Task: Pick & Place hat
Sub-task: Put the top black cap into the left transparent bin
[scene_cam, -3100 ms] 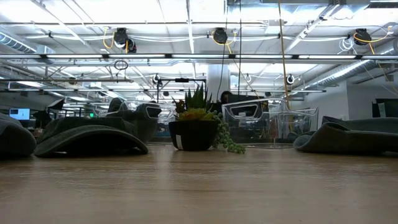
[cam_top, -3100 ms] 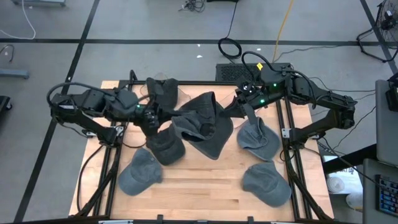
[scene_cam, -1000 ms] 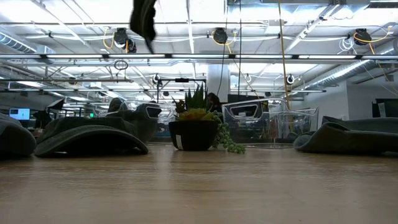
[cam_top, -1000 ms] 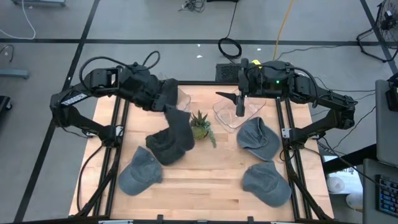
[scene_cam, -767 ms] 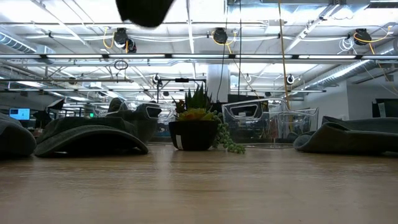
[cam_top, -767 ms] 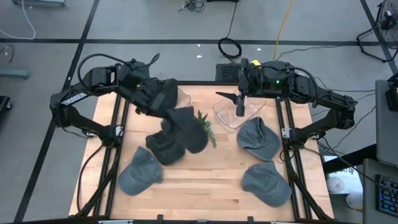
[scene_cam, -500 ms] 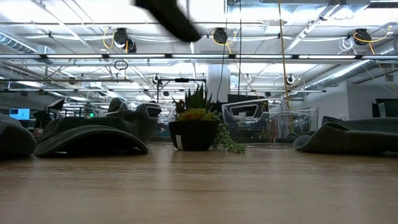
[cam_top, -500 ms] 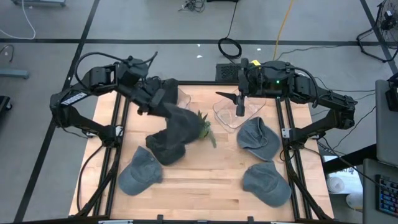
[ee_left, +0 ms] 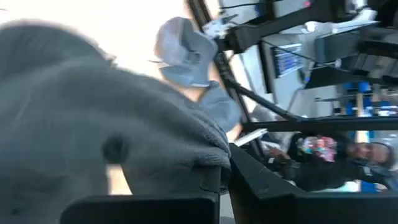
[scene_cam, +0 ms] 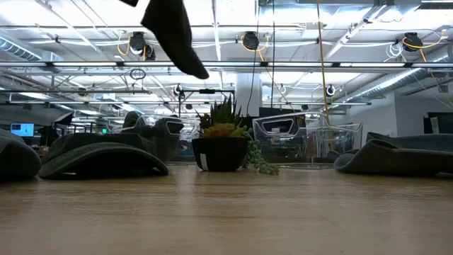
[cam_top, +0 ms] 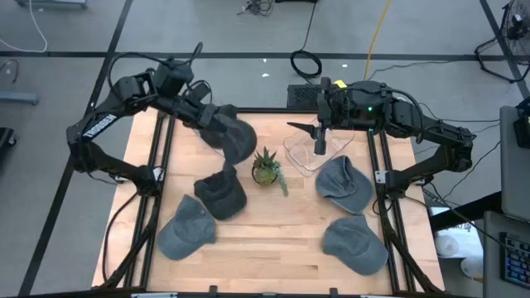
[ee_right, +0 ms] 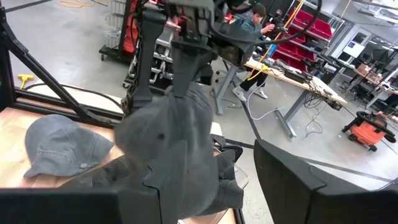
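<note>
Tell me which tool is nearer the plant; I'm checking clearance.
Left. The left tool holds a hat just up-left of the plant; the right tool hangs farther off, over the clear bin.

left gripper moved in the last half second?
Yes. In the high view the left gripper, shut on the dark hat, has pulled back from the potted plant toward the table's far-left corner.

Dark grey hat [cam_top: 228, 132] hangs limp above the table's far-left part
</note>
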